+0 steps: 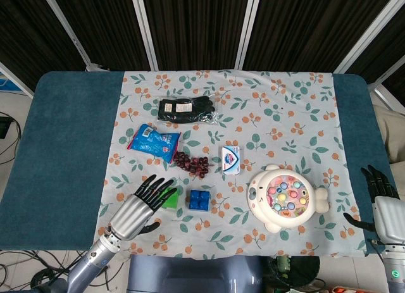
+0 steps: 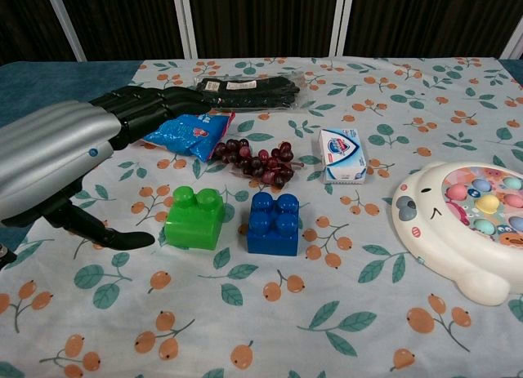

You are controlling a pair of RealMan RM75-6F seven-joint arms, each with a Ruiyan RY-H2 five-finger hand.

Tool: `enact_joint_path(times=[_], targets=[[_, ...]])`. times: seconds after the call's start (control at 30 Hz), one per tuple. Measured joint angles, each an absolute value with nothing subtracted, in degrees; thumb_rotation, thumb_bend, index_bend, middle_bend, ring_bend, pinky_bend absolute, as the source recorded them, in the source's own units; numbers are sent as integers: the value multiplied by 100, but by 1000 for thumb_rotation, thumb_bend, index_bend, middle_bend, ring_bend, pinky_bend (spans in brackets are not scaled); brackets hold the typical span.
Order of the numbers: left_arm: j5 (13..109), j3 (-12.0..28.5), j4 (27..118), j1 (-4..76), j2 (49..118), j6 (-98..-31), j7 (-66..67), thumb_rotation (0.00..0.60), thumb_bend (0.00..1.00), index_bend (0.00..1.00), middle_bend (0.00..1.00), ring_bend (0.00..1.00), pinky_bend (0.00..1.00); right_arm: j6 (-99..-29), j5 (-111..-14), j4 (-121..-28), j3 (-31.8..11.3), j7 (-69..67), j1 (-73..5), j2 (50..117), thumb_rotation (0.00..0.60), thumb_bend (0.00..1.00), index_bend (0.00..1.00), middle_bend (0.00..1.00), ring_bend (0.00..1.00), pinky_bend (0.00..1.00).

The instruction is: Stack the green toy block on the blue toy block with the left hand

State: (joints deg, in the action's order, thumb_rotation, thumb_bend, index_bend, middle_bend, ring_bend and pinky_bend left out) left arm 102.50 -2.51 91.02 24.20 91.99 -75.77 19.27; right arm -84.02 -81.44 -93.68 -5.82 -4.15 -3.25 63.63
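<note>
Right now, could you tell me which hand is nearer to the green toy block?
Left. The left hand hovers open right beside the green toy block, not yet gripping it. The right hand sits at the table's far right edge, beyond the fish toy.

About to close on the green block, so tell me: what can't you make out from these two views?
- Head view: the left robot hand covers most of the green block; contact unclear.
- Chest view: the left robot hand is cut by the left edge.
- Right robot hand: head view only, clipped at the frame edge.
</note>
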Motion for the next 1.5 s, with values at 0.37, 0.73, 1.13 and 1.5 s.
enact_joint_path(times=[0.37, 0.73, 1.13, 1.5], targets=[[10120, -192, 9155, 2420, 9187, -7517, 1975, 600, 16, 0, 0, 0, 28, -8403, -8146, -9377, -580, -415, -323, 6359, 600, 119, 0, 0, 0, 189], [9999, -109, 9222, 2456, 9208, -7426, 2071, 600, 16, 0, 0, 0, 28, -8392, -8131, -9380, -583, -436, -323, 6352, 600, 119, 0, 0, 0, 189], [9497, 66, 9359, 2493, 9286, -7149, 2430, 600, 16, 0, 0, 0, 29, -8355, -8082, -9391, -595, -467, -328, 6347, 600, 119, 0, 0, 0, 189], [7227, 640, 10103, 2725, 9385, -6416, 4465, 600, 90, 29, 0, 7, 104, -8315, -8037, -9408, -605, -508, -334, 6335, 600, 119, 0, 0, 0, 189]])
